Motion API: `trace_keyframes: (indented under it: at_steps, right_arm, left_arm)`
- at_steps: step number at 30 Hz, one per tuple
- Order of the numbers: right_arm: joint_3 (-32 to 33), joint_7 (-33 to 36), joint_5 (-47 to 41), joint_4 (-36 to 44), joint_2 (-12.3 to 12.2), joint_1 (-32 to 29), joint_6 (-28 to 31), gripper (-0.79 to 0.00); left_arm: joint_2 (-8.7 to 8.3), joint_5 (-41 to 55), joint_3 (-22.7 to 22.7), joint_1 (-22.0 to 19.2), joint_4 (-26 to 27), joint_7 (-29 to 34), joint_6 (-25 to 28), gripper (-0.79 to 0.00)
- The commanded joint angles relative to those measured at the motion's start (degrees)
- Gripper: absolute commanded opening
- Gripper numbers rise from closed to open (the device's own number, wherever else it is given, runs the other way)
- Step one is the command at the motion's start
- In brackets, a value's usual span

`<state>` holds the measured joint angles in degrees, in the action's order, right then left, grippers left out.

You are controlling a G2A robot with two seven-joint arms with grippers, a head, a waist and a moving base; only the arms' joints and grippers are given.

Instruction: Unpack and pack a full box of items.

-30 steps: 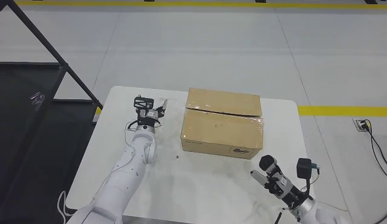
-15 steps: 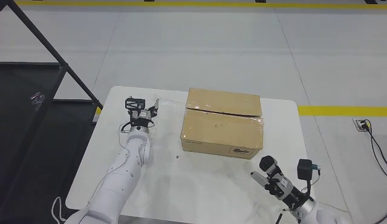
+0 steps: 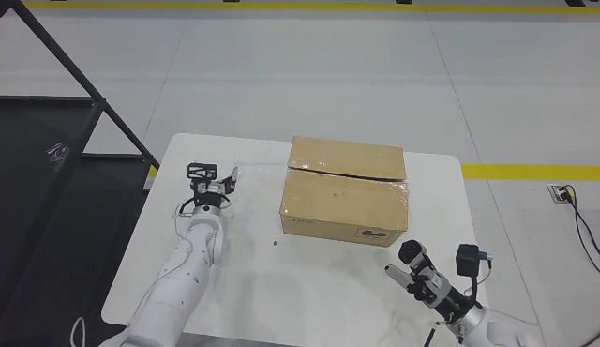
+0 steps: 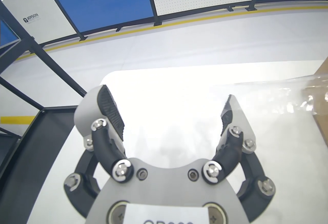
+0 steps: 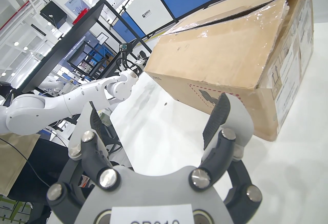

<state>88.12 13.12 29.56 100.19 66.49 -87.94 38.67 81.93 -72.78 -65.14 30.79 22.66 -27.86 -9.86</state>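
Note:
A closed brown cardboard box [image 3: 345, 197] with glossy tape over its flaps stands at the back right of the white table [image 3: 309, 291]. My left gripper [image 3: 210, 172] hovers over the back left corner, well left of the box, and is open. In the left wrist view a strip of clear tape [image 4: 269, 92] runs from the box [image 4: 321, 92] to one fingertip [image 4: 232, 104] of that gripper [image 4: 166, 97]. My right gripper [image 3: 403, 261] is low over the front right of the table, open and empty [image 5: 157, 104], just short of the box [image 5: 230, 51].
A black metal rack [image 3: 56, 159] stands just off the table's left edge. A tiny dark speck [image 3: 274, 244] lies on the table in front of the box's left corner. Bare tabletop lies between the two arms.
My left gripper has moved left, away from the box, toward the table's back left corner. The right gripper shifted very slightly left.

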Motion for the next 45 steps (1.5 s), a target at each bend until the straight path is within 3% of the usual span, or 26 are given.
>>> trace_keyframes:
  at_steps: [1, 23, 38, 45]
  right_arm:
    - [-0.16, 0.06, 0.01, -0.02, -0.03, 0.12, -0.02, 0.000]
    - [-1.16, 0.95, -0.32, -0.45, -0.41, 1.46, -0.47, 0.000]
    - [-2.26, 1.67, -0.24, -0.27, -0.59, 2.70, -1.31, 0.000]
    - [-2.14, 1.85, -0.29, -0.09, -0.75, 2.73, -1.43, 0.000]
  left_arm:
    - [-0.17, 0.20, -0.38, 0.14, 0.14, 0.40, -0.09, 0.000]
    - [-1.80, 3.63, -5.50, 1.90, 1.59, 1.87, -5.02, 0.000]
    - [-2.04, 3.78, -5.88, 2.69, 2.39, 2.78, -3.75, 0.000]
    - [-2.71, 3.92, -7.50, 4.29, 3.82, 7.25, -8.27, 0.000]
